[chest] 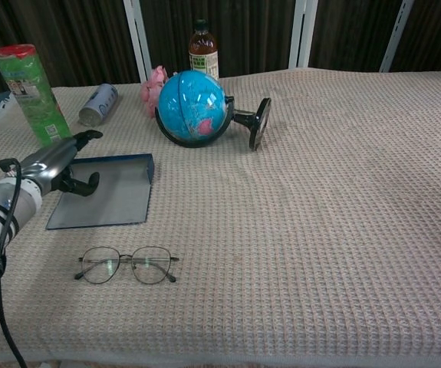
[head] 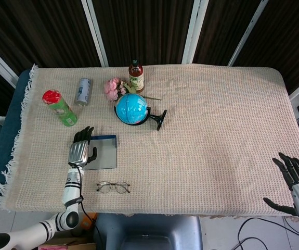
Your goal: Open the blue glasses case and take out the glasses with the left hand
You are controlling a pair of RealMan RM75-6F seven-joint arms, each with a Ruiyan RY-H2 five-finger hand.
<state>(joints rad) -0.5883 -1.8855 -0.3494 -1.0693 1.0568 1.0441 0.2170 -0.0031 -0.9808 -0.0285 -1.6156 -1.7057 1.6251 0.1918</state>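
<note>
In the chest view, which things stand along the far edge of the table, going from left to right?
green canister → silver can → pink flowers → brown bottle, which stands behind the blue globe. The globe itself sits nearer, so it is not in this row.

Behind my left hand (chest: 55,167) the green canister (chest: 27,92) and the silver can (chest: 97,105) stand close, and the far right is open. The glasses (chest: 126,265) lie near the table's front edge. Bare cloth (chest: 343,199) stretches wide toward my right hand (head: 295,177).
</note>
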